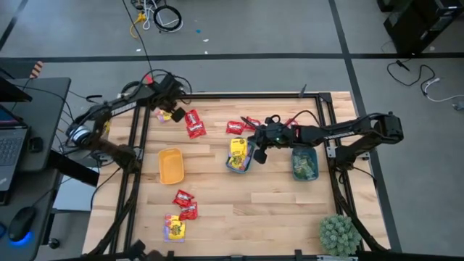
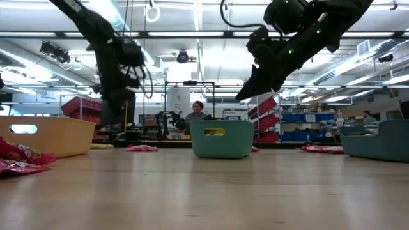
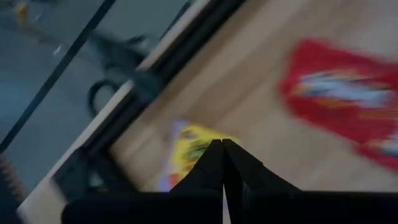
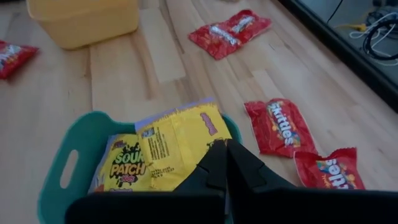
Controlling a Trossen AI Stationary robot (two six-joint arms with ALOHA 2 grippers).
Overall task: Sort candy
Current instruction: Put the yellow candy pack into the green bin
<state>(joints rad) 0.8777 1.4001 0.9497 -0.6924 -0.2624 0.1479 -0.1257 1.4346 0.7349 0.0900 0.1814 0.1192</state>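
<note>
My left gripper is shut and over the table's far left corner. Its tips are well above a yellow packet, and red packets lie flat beside it. My right gripper is shut, empty and raised above the middle teal tray. Yellow packets lie in that tray, the top one leaning on the others. More red packets lie flat on the table beyond the tray. My left gripper has its shut fingertips over the yellow packet's near end, coming from above. They do not touch it.
A yellow-orange tray sits left of centre, and a second teal tray with green packets sits at the right. Red and yellow packets lie near the front left. A spiky plant stands at the near right corner.
</note>
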